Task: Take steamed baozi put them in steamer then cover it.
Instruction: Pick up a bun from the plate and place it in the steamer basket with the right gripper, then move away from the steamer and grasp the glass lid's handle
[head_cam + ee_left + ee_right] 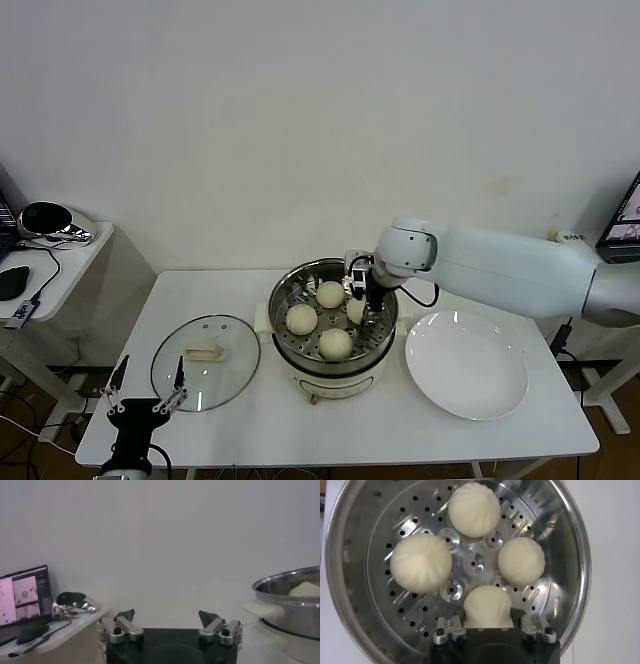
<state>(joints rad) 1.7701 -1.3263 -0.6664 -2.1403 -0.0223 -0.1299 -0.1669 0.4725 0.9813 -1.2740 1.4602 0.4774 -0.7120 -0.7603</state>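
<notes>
Inside steamer (pixel 572 540): four steamed baozi (pixel 474 509).

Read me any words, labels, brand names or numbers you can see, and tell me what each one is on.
No text can be read in any view.
Laptop screen on the side desk: shows images and marks too small to read.
Steamer, glass cover, white plate: no markings visible.

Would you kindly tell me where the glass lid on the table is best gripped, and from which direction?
Grip the cream oblong handle at the centre of the cover, coming straight down from above. The lid lies flat on the table, so its handle is the only raised part; close across its narrow width.
</notes>
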